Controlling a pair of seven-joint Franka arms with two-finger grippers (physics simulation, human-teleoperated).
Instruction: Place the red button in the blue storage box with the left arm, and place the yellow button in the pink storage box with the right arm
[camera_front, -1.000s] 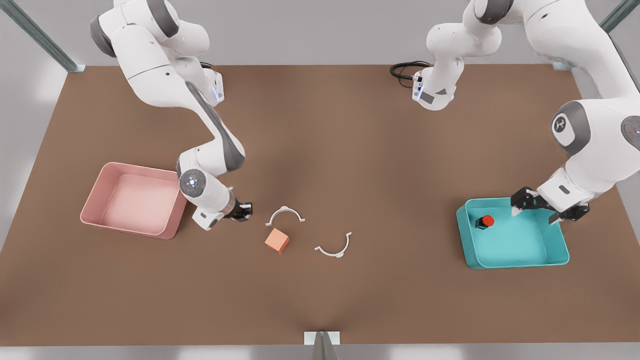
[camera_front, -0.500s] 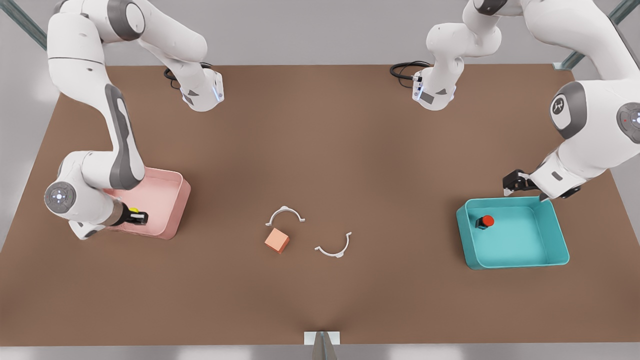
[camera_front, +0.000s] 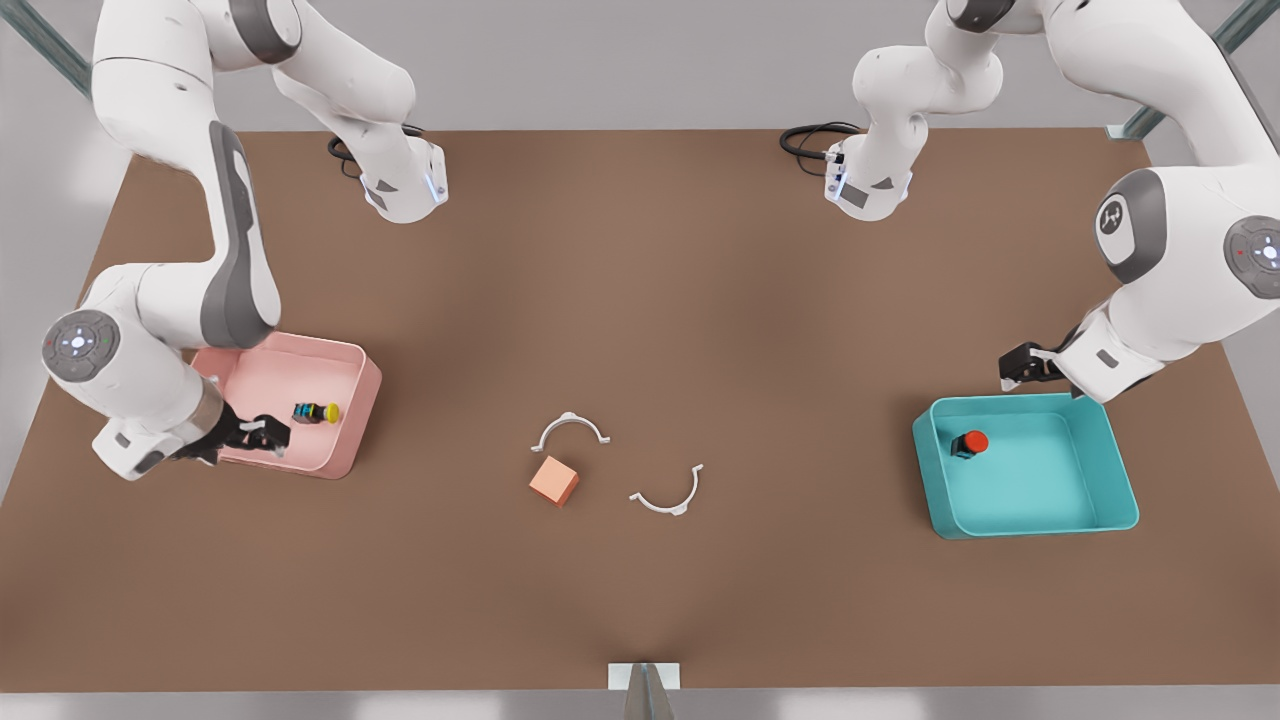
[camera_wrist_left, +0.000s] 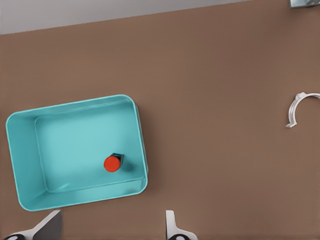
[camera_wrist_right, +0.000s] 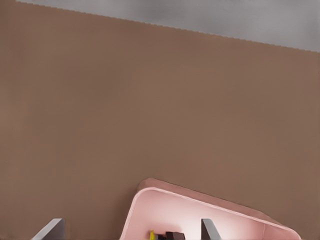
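Both my grippers are spread and empty, right gripper (camera_front: 268, 436) by the pink storage box (camera_front: 352, 352) holding the yellow button (camera_front: 318, 412), left gripper (camera_front: 1022, 366) beside the blue storage box (camera_front: 1030, 528) holding the red button (camera_front: 969, 443), so a careless pull-back could clip a rim and tip a box.

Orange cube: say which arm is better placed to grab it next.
Right, probably. The right gripper, open beside the pink storage box, is much nearer the orange cube than the left gripper, open by the blue storage box across the table.

White arms (camera_front: 1160, 70), grey joints, black hands, dark cables.
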